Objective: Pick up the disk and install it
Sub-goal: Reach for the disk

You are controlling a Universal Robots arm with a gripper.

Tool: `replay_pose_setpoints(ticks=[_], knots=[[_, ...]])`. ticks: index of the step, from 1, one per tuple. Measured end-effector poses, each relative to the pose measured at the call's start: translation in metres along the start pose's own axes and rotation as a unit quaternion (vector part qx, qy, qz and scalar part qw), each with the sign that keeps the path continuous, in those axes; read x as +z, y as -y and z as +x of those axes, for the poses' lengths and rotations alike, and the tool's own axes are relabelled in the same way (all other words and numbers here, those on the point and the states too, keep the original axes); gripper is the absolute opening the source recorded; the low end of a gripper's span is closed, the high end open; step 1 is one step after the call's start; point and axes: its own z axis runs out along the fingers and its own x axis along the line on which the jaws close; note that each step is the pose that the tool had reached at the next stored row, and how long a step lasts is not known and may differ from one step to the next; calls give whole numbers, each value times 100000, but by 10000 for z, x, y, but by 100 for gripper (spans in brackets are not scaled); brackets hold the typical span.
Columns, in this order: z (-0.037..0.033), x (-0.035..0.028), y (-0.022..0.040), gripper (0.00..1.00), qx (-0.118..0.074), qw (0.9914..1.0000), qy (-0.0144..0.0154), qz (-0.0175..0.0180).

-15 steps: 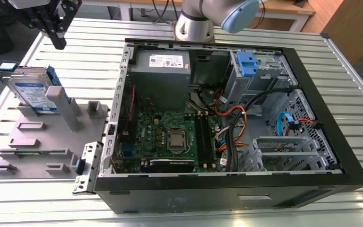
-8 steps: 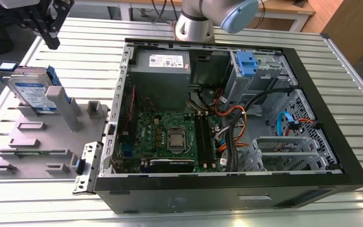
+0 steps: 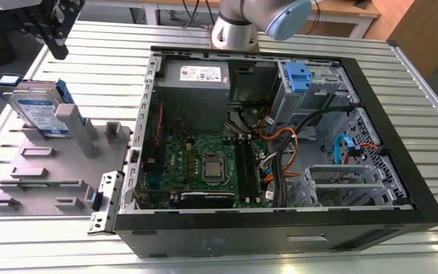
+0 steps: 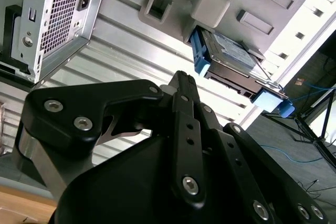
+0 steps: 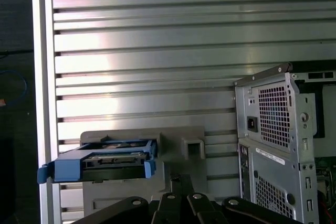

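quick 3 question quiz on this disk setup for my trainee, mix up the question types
1. True or false: the gripper holds the disk.
2. The disk leans against: A) a grey post; B) a bottle; C) a book.
3. In the exterior view, on which side of the case does the disk stand?
Key: 1 false; 2 A; 3 the left.
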Motion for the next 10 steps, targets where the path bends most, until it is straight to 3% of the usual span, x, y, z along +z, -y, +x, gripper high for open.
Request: replay_pose_setpoints(ticks=[10], knots=[[2,0,0,11,3,100000,-2,0]])
